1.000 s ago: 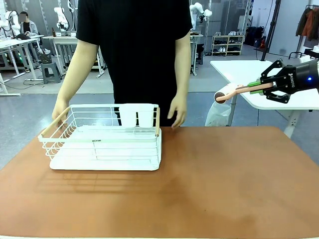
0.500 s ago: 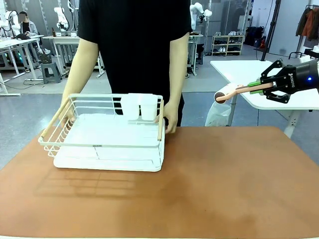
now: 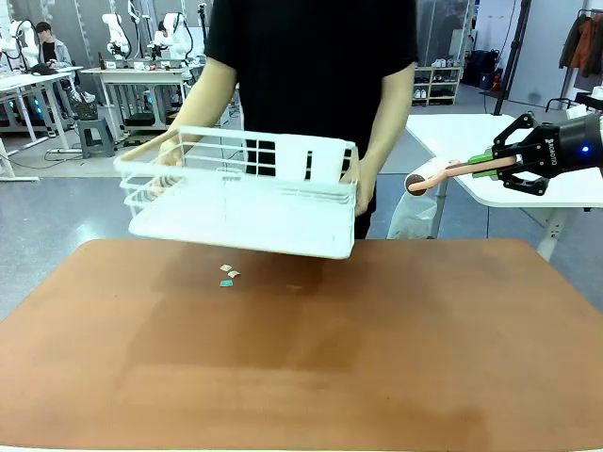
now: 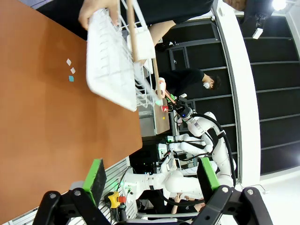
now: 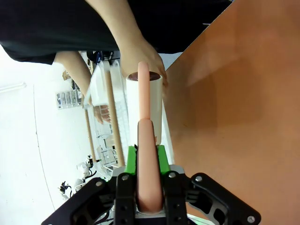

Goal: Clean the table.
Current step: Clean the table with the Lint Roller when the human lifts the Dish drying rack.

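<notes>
- Front view: a person holds the white dish rack (image 3: 245,193) by both ends, clear above the table (image 3: 396,358). A few small scraps (image 3: 227,275) lie on the bare terracotta top below the rack, left of the middle and toward the far edge.
- The right gripper (image 3: 492,169) hovers off the table's far right corner, pinching the pink handle of a lint roller (image 3: 443,174). The roller's long axis runs nearly level, and its head points left toward the person. The scraps lie well apart from it, to its left and lower, so I judge the coming move to be a long sweep left and down.
- Left wrist view: the left gripper (image 4: 152,176) has its jaws spread wide, with nothing between the green pads (image 4: 97,174). The table (image 4: 42,140) stretches ahead of it, with the scraps (image 4: 71,70) far up the board, just beside the raised rack (image 4: 110,70).
- Right wrist view: the right gripper (image 5: 145,161) is pressed together on the roller's (image 5: 144,101) handle. The white drum stands straight ahead of the fingers, and the table (image 5: 234,103) lies off to one side.
</notes>
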Motion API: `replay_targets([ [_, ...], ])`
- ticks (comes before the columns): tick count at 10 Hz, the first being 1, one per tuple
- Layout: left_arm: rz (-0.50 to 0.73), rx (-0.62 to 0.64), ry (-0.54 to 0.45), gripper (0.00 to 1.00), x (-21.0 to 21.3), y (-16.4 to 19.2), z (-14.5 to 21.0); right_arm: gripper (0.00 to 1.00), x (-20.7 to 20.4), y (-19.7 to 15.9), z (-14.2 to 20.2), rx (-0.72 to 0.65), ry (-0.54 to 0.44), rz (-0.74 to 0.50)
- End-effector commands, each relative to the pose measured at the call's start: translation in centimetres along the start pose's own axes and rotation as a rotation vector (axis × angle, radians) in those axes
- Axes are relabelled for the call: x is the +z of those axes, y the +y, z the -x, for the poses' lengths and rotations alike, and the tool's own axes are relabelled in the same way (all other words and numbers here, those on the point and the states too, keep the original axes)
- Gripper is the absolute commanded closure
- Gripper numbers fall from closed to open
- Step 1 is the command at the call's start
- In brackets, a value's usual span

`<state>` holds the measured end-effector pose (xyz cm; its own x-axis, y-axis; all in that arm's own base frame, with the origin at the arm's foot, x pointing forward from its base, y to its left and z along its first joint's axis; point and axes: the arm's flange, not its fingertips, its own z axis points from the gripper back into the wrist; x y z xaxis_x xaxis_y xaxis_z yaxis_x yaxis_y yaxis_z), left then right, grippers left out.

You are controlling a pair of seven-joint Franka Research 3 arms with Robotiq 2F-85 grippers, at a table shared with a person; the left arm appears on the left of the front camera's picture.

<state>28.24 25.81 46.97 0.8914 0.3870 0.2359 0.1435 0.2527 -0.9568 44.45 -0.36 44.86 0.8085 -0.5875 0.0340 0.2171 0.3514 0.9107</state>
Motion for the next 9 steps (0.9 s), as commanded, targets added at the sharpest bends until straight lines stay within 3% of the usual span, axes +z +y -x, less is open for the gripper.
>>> replay_targets([
  [1,0.013,-0.021,0.005,0.00,0.33,-0.03,0.12,0.98,-0.07,0.07,0.06,0.001,0.002,-0.001],
  [8,0.013,-0.021,0.005,0.00,0.33,-0.03,0.12,0.98,-0.07,0.07,0.06,0.001,0.002,-0.001],
  [9,0.013,-0.021,0.005,0.00,0.33,-0.03,0.12,0.79,0.00,0.00,0.00,0.000,0.000,0.000],
])
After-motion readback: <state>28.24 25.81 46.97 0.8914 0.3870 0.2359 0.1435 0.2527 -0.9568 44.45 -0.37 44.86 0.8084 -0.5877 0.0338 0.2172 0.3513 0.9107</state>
